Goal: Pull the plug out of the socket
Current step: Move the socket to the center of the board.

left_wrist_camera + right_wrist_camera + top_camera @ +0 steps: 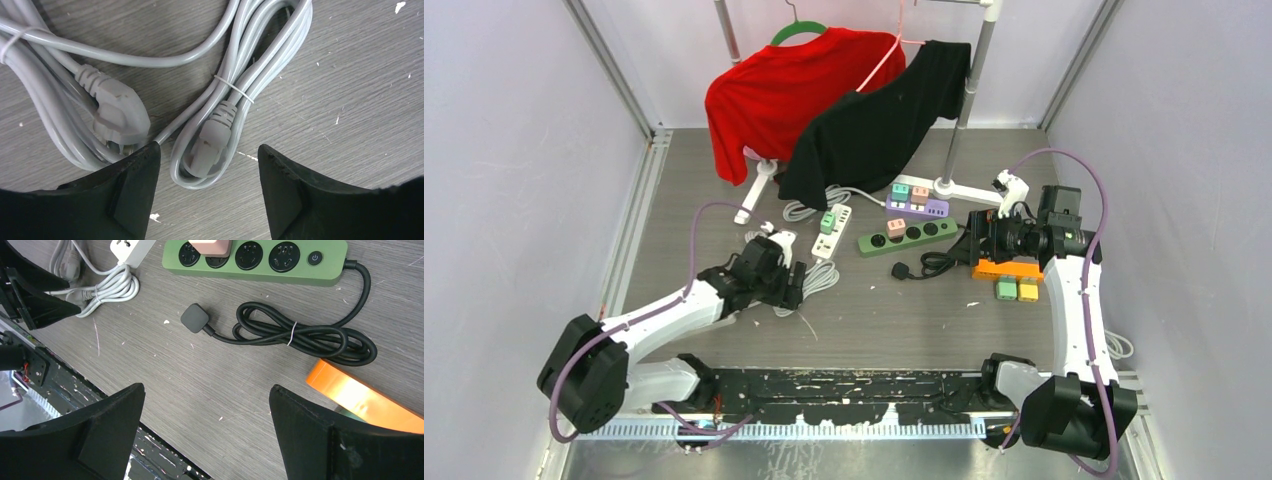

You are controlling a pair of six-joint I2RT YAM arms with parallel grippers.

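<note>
While the left gripper (pixel 209 152) gapes wide over a coiled grey cable (pixel 252 70), the right gripper (pixel 207 392), even wider, hangs near the green power strip (pixel 255 262), where the pink plug (pixel 210 246) sits plugged in.

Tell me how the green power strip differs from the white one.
The green power strip carries a pink plug; the white power strip carries a green plug. The green power strip has a black cord; the white power strip has a white cord. Both cords lie bundled.

Bright even overhead light, soft faint shadows, sharp focus, near fingers (pixel 125 200) slightly blurred
</note>
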